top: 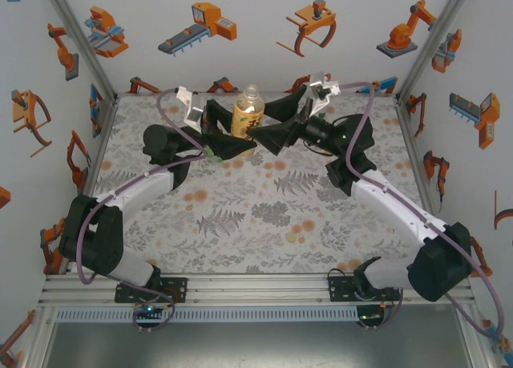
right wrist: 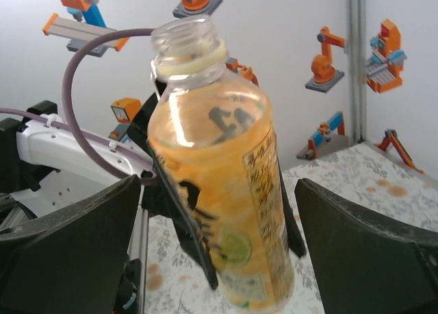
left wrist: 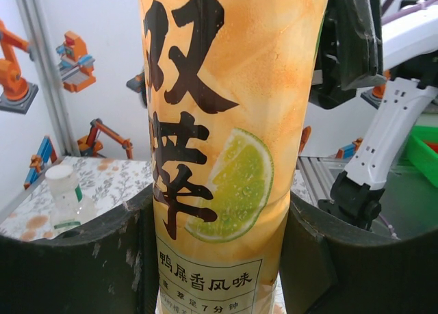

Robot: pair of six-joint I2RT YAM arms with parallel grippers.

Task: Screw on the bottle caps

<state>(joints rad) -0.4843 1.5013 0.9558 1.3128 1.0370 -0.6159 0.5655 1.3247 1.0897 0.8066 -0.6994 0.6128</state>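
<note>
Top external view: the yellow-labelled amber bottle (top: 248,111) is upright at the far middle of the table (top: 264,224). My left gripper (top: 235,134) clamps its lower body, both fingers pressed against the label. My right gripper (top: 260,121) is spread wide around the same bottle, its fingers clear of it. The bottle's neck is uncapped. Left wrist view: a small clear bottle (left wrist: 66,201) with a pale cap (left wrist: 60,172) stands on the table.
</note>
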